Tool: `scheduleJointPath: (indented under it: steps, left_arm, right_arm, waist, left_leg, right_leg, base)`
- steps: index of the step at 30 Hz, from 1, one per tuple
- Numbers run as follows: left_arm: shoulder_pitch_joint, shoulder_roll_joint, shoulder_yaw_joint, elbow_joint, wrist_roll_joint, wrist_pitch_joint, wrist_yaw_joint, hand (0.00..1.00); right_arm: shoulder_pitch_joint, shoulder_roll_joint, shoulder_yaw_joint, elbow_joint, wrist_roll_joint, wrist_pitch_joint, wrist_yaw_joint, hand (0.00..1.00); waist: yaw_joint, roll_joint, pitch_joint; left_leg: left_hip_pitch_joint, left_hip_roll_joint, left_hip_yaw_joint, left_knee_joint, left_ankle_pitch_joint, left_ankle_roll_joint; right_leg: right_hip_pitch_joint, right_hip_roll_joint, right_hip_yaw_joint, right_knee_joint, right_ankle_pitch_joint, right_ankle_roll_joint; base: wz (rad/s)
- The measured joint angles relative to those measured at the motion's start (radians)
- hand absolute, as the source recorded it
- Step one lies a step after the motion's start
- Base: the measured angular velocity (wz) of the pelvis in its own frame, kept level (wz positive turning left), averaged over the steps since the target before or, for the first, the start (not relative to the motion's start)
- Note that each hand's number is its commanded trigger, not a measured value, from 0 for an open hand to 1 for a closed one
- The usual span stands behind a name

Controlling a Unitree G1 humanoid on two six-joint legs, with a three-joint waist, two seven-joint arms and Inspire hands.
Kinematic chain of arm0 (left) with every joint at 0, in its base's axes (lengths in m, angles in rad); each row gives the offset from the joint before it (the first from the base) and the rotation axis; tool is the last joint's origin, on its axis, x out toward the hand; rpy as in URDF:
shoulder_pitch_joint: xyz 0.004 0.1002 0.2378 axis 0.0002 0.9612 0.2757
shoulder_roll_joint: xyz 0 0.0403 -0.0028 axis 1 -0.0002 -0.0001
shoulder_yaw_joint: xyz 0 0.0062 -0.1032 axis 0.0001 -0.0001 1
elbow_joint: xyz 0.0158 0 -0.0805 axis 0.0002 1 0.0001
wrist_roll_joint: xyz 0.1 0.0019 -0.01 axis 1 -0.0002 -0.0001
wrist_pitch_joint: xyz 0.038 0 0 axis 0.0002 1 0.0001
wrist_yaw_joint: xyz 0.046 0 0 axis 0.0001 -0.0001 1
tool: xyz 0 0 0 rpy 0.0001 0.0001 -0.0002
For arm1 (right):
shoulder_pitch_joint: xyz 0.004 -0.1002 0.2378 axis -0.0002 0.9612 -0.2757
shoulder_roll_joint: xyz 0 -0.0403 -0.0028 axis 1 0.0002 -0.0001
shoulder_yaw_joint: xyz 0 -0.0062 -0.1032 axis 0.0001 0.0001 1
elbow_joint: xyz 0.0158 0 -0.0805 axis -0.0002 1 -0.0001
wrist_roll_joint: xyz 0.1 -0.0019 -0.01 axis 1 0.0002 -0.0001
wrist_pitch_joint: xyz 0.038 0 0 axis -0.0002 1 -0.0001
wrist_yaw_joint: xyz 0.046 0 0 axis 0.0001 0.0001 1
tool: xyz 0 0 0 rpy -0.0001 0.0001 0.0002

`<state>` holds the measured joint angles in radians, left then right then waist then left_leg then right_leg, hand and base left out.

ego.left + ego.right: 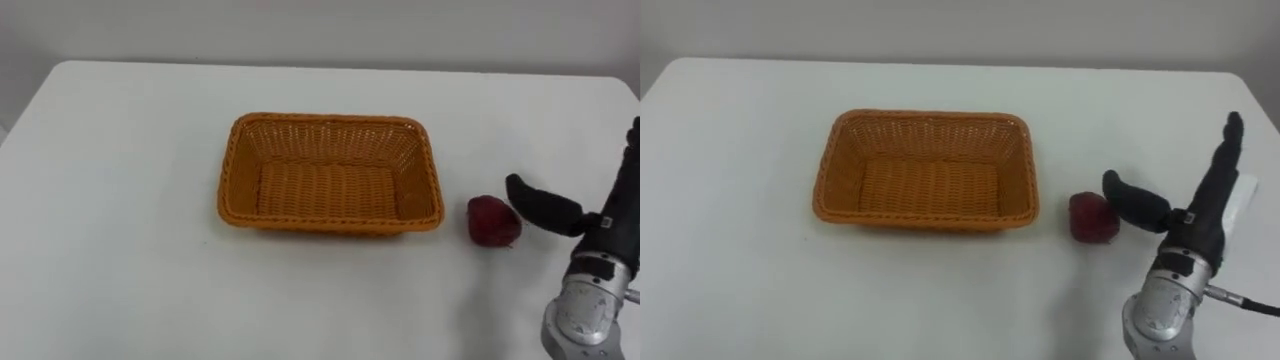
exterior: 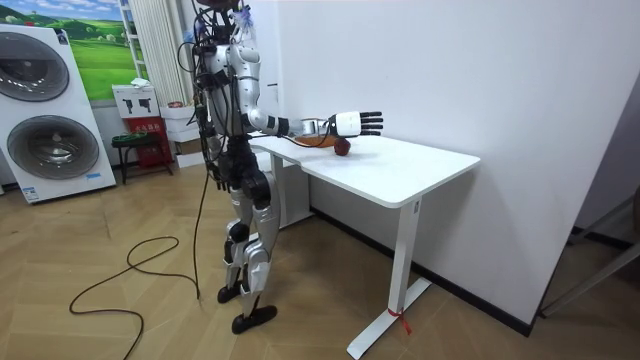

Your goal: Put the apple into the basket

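Apple (image 1: 494, 221) on white table (image 1: 120, 200), just right of wicker basket (image 1: 330, 170); right hand (image 1: 1198, 222) close beside, fingers straight, thumb spread apart.

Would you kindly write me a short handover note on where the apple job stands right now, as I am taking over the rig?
Right hand: open, fingers straight, just to the right of the dark red apple, thumb close to it. I cannot tell if they touch; no grasp yet.
Apple: on the white table, outside the orange woven rectangular basket, near its right end.
Done: hand brought up to the apple.
Left: grasp, lift and place the apple, presumably in the basket.
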<state>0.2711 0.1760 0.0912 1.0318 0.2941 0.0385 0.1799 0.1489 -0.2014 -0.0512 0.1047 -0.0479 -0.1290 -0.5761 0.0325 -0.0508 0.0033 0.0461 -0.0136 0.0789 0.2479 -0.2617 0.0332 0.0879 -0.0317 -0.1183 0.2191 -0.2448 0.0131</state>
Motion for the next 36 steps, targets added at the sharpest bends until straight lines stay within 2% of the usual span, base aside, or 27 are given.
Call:
scheduleJointPath:
  steps: [10, 23, 36]
  left_arm:
    - [0.005, 0.000, -0.007, 0.000, 0.001, -0.001, 0.000, 0.00]
    - [0.005, 0.000, -0.016, -0.003, 0.002, -0.001, -0.014, 0.00]
    - [0.009, 0.000, -0.017, 0.010, 0.000, 0.000, -0.016, 0.00]
  right_arm:
    - [0.001, 0.001, 0.041, 0.039, -0.002, 0.001, 0.092, 0.00]
    - [0.001, 0.001, 0.057, 0.039, -0.005, 0.001, 0.149, 0.00]
    - [0.053, 0.003, 0.090, 0.116, -0.016, -0.001, 0.212, 0.00]
  waist:
    - [0.000, 0.007, -0.0012]
    - [-0.001, 0.011, -0.0048]
    - [0.000, 0.012, -0.0037]
  left_leg:
    - [-0.001, 0.000, 0.001, 0.001, 0.000, 0.000]
    - [0.001, 0.001, -0.001, 0.001, 0.000, -0.001]
    - [0.019, 0.000, -0.001, -0.013, 0.004, -0.002]
  right_leg:
    - [0.000, 0.000, 0.000, -0.001, 0.000, -0.001]
    - [0.003, -0.001, -0.011, -0.001, 0.001, -0.002]
    - [0.026, -0.002, -0.020, -0.018, 0.003, -0.003]
  base:
    - [0.00]
    - [0.00]
    - [0.01]
